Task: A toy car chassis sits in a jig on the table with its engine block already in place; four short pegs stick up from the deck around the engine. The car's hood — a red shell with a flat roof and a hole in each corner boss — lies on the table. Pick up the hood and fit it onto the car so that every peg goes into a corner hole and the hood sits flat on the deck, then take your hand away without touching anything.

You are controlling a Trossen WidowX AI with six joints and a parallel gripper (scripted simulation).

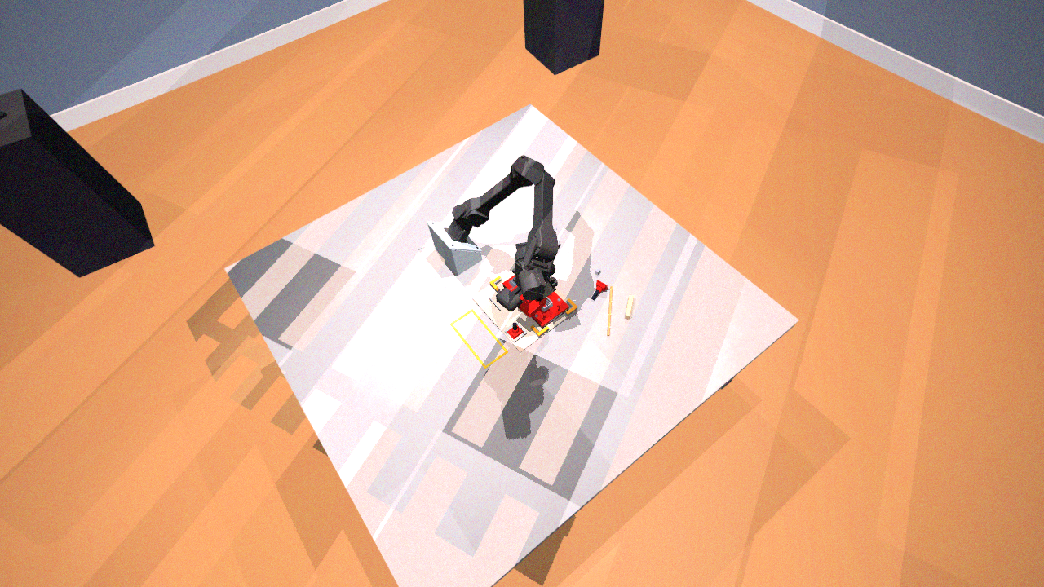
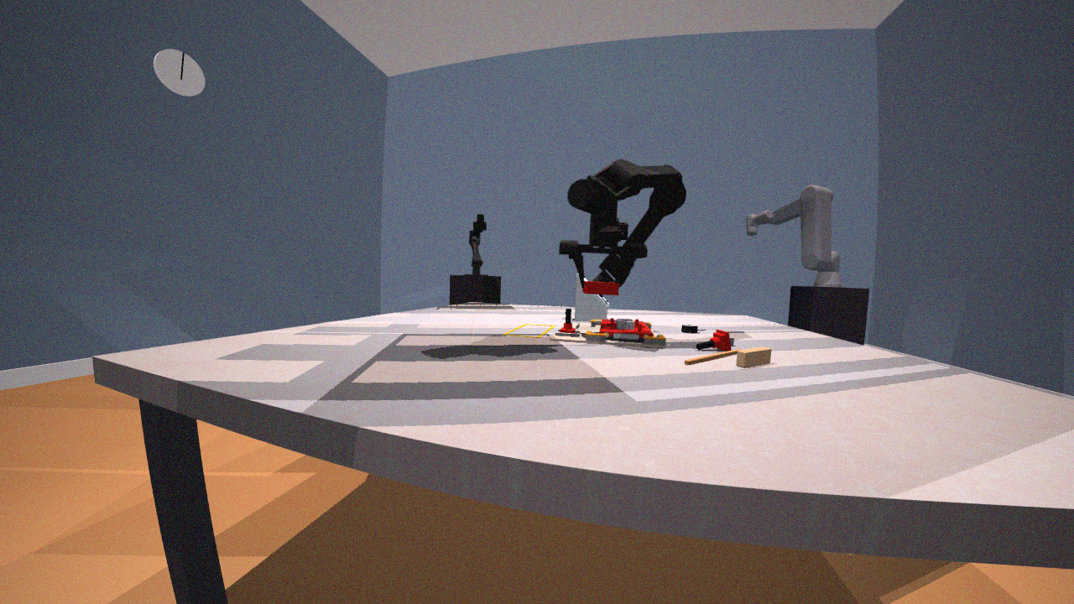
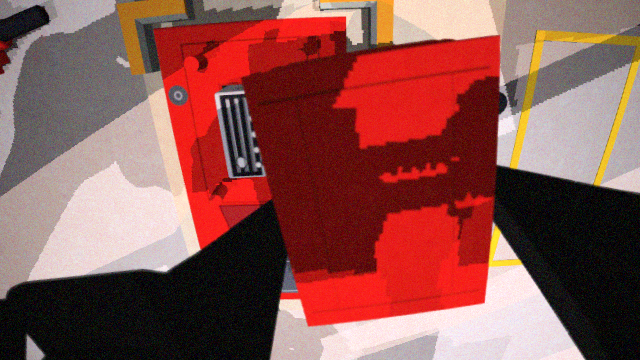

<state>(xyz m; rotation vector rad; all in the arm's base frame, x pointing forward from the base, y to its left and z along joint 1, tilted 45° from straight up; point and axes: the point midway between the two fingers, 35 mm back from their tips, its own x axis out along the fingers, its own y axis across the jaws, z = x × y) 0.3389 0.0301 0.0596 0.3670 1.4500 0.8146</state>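
Note:
The red hood (image 2: 601, 288) (image 3: 380, 150) hangs in the air, flat roof up. My gripper (image 2: 601, 283) (image 3: 380, 193) is shut on the hood, one black finger at each long side. The red chassis (image 1: 552, 314) (image 2: 638, 331) (image 3: 197, 120) sits in its jig, lower than the hood. In the wrist view the hood covers the chassis's right part and looks turned slightly against it. The engine block (image 2: 623, 324) (image 3: 237, 135) shows partly beside the hood. Three pegs are visible there, one a red peg (image 3: 191, 63) at the upper left; the fourth is hidden, as are the hood's holes.
A small red part with a black post (image 1: 515, 330) (image 2: 567, 325) stands beside the chassis. A yellow rectangle outline (image 1: 496, 359) (image 3: 525, 110) lies beyond it. Opposite lie a red-and-black piece (image 1: 599, 286) (image 2: 721, 340), a thin stick (image 1: 609, 314) and a wooden block (image 1: 629, 307) (image 2: 753, 356).

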